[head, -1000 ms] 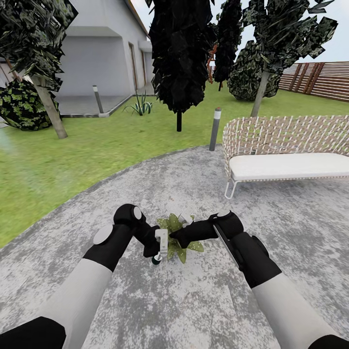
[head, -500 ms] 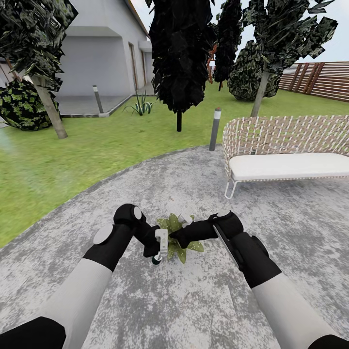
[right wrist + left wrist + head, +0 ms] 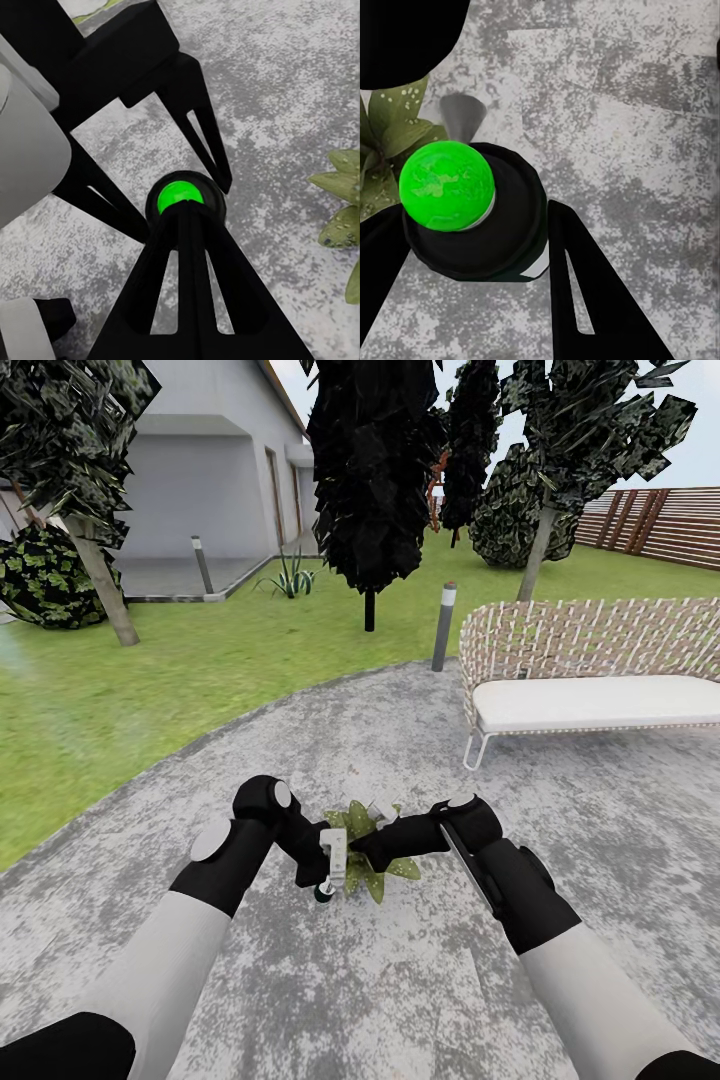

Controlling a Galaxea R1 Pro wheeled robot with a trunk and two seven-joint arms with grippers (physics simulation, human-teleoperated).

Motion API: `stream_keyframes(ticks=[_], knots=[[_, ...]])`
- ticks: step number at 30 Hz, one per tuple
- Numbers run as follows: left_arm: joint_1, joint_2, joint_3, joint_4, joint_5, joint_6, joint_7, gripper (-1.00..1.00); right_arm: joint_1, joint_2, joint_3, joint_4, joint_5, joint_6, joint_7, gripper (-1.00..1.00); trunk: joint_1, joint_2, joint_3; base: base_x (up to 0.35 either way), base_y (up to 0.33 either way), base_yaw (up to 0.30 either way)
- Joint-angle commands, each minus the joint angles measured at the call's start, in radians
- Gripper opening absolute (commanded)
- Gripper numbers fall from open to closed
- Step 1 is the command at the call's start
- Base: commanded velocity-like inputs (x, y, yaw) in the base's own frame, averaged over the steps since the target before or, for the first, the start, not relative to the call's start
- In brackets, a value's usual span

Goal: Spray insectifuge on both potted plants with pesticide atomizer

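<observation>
Almost nothing has changed since a second ago: only the left arm's elbow has edged slightly up and outward. The left gripper pinches the spray bottle between its black fingers, held low over the grey patio, just beside a potted plant. The bottle's dark round body carries a bright green ball end. The right gripper points at the green ball, beside the plant's speckled leaves; whether it is spread or pressed together I cannot tell
</observation>
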Motion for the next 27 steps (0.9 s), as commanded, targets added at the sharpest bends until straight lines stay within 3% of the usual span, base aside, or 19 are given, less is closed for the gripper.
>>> stream_keyframes(ticks=[1,27], knots=[[-0.001,0.0,-0.001,-0.001,-0.005,0.01,-0.006,-1.0,-0.001,-0.001,0.0,-0.001,0.01,0.001,0.009,-1.0,0.0,0.0,-0.001,0.0,0.0,0.0],[-0.001,-0.007,0.0,-0.007,-0.004,0.01,-0.006,-1.0,-0.001,-0.004,0.0,-0.001,0.01,0.001,0.009,-1.0,0.0,0.0,-0.001,0.0,0.0,0.0]])
